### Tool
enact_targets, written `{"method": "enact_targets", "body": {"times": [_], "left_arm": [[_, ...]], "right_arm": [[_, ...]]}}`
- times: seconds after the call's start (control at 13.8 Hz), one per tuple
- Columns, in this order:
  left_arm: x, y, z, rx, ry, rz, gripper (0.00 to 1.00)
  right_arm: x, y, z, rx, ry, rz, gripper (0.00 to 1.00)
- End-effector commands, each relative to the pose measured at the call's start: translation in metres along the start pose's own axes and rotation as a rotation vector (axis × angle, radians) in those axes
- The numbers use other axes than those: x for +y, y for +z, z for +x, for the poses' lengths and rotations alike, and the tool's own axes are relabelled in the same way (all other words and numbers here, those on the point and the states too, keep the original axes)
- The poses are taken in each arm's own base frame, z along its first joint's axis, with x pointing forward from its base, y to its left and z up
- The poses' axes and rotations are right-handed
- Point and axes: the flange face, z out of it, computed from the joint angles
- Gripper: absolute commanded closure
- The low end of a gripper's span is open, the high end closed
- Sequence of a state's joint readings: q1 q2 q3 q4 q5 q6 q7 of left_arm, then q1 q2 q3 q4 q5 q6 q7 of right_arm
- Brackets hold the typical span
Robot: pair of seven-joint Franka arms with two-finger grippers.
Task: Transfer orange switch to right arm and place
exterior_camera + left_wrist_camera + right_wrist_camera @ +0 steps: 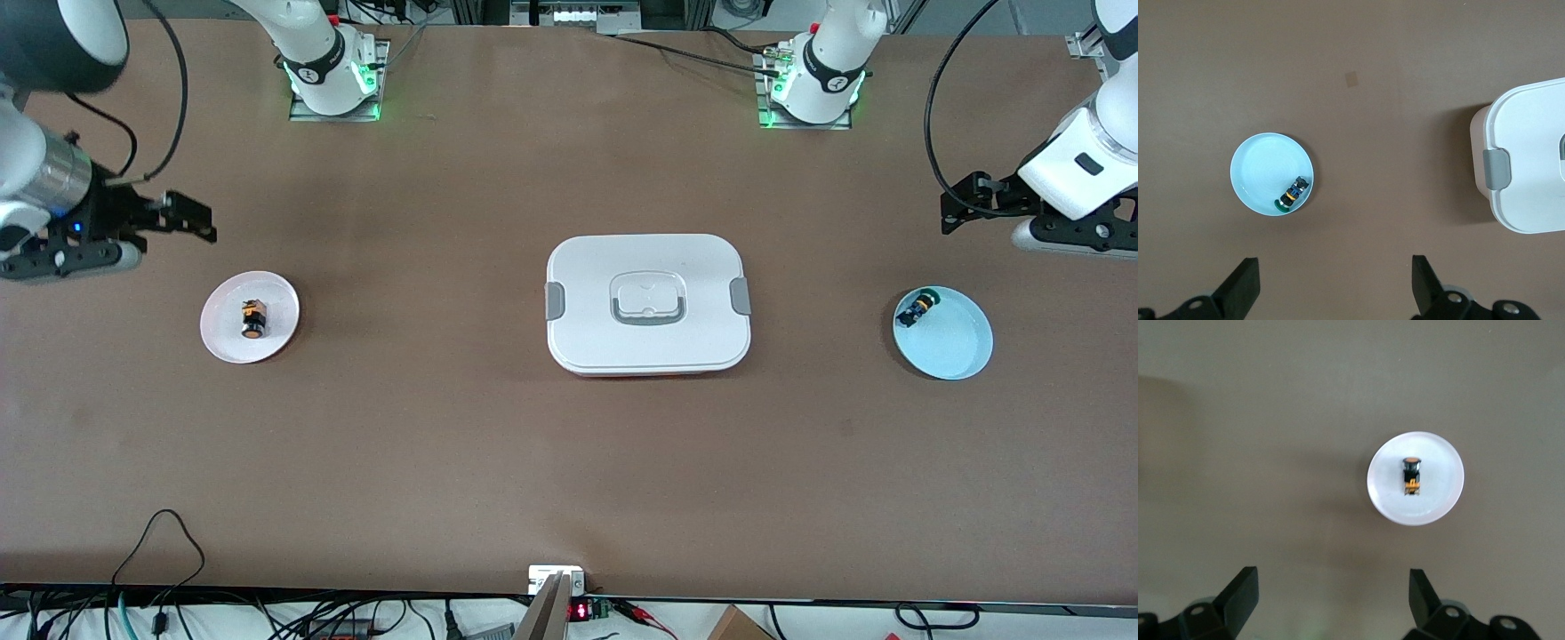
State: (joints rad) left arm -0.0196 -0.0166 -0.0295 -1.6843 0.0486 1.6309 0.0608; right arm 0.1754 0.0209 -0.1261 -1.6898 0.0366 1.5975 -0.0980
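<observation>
Inspection of my two grippers: my right gripper [191, 222] hangs above bare table at the right arm's end, fingers spread wide and holding nothing. My left gripper [965, 209] hangs above bare table at the left arm's end, likewise spread and empty; that arm waits.

The orange switch [253, 318] lies on its side near the middle of the pink plate [277, 293], well apart from the white lidded box [648, 304] at the table's centre. A green-capped switch [917, 309] lies at the edge of the pale blue plate [965, 351].

Risks, as I judge them: the placement looks done, so any needless descent by my right gripper could clip the plate's rim or knock the switch. Being cylindrical and on its side, it could roll off the shallow plate if jolted.
</observation>
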Motion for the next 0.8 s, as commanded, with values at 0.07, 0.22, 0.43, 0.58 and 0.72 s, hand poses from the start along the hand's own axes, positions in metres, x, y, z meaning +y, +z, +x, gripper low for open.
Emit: {"method": "enact_targets", "body": {"times": [0.07,0.22,0.43,0.58,0.72], "left_arm": [[0.003,-0.003,0.000,0.007,-0.008,-0.011,0.00],[0.003,-0.003,0.000,0.007,-0.008,-0.011,0.00],[0.003,-0.002,0.000,0.005,-0.008,-0.011,0.00],[0.003,-0.003,0.000,0.007,-0.007,-0.011,0.00],[0.003,-0.003,0.000,0.007,-0.008,-0.011,0.00]], "right_arm": [[-0.028,-0.028,-0.004,-0.008,-0.045,-0.015,0.00],[-0.026,-0.029,-0.001,0.002,-0.089,-0.022,0.00],[-0.029,-0.019,0.002,-0.016,-0.111,-0.022,0.00],[-0.026,-0.020,0.005,-0.009,-0.095,-0.022,0.00],[-0.025,-0.021,0.007,0.006,-0.092,-0.019,0.00]]}}
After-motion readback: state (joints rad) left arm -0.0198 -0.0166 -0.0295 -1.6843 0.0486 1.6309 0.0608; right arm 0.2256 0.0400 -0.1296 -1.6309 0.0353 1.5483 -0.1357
